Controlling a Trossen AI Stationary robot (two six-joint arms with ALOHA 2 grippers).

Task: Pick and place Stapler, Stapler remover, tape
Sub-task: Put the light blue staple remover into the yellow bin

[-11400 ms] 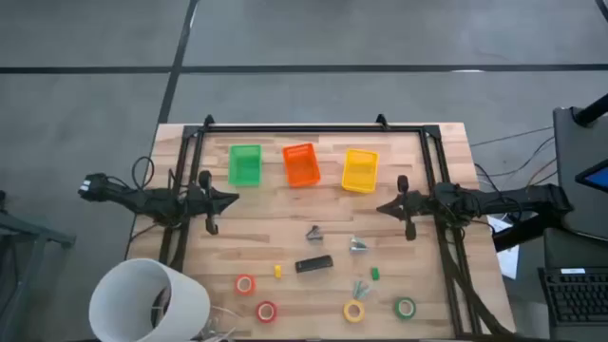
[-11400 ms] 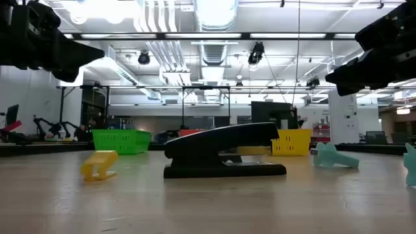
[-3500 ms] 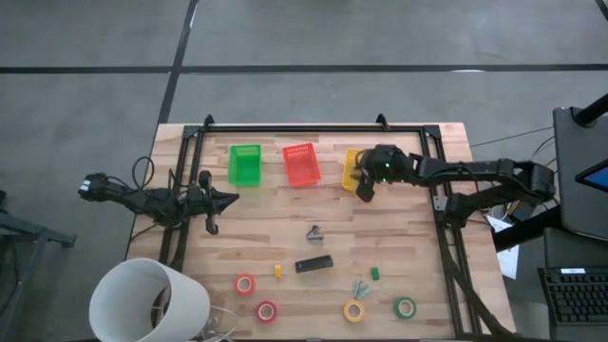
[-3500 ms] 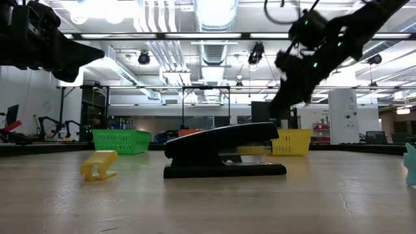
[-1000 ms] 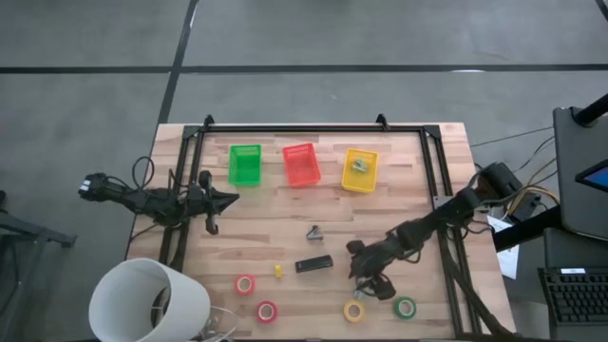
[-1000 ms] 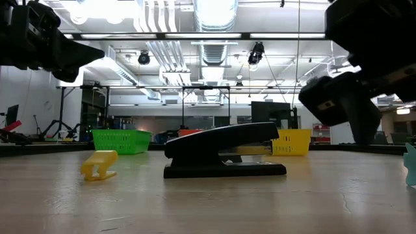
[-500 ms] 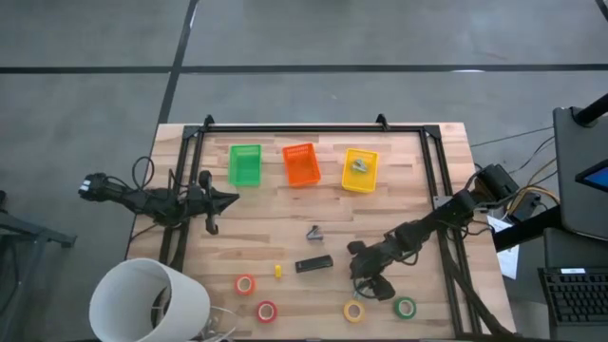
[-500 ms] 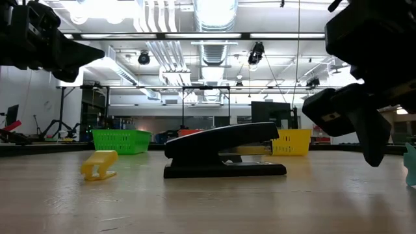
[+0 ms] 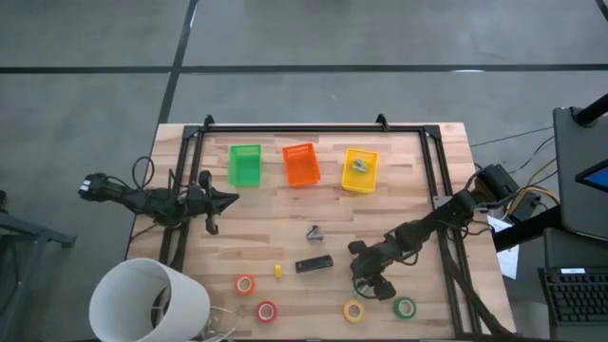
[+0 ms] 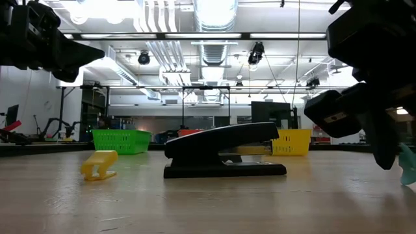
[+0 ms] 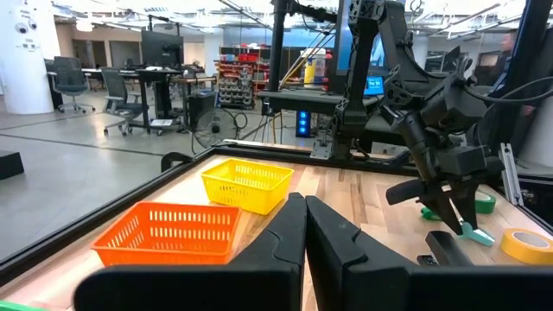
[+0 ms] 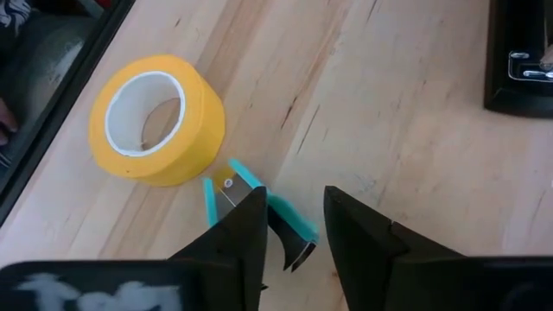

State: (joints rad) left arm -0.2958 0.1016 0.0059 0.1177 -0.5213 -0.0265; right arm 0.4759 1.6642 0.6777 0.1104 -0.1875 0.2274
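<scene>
My right gripper [image 12: 294, 216] is open and low over the near right part of the table [image 9: 366, 283]. Its fingers stand on either side of a teal staple remover [image 12: 246, 192] lying flat beside the yellow tape roll [image 12: 160, 117]. The black stapler [image 9: 313, 264] lies flat mid-table. A grey staple remover [image 9: 313, 232] lies beyond it. Two red-orange rolls [image 9: 245, 284] [image 9: 266, 311], the yellow roll [image 9: 353, 311] and a green roll [image 9: 406, 307] lie near the near edge. My left gripper [image 11: 304, 212] waits shut at the table's left [image 9: 223, 199]. My right gripper comes down from above with one finger [image 12: 246, 225] on each side of the teal staple remover's arm [image 12: 289, 216], which lies on the wood. I cannot tell whether either finger touches it.
Green [image 9: 245, 163], orange [image 9: 301, 163] and yellow [image 9: 359, 171] baskets stand in a row at the far side; the yellow one holds a small grey piece. A small yellow block [image 9: 277, 272] lies left of the stapler. A white bucket [image 9: 147, 299] stands at the near left corner.
My right gripper has come down toward the table over the teal staple remover, now partly open; in the low view its finger now reaches nearly to the wood beside the teal piece. A small grey piece has moved from the table into the yellow basket.
</scene>
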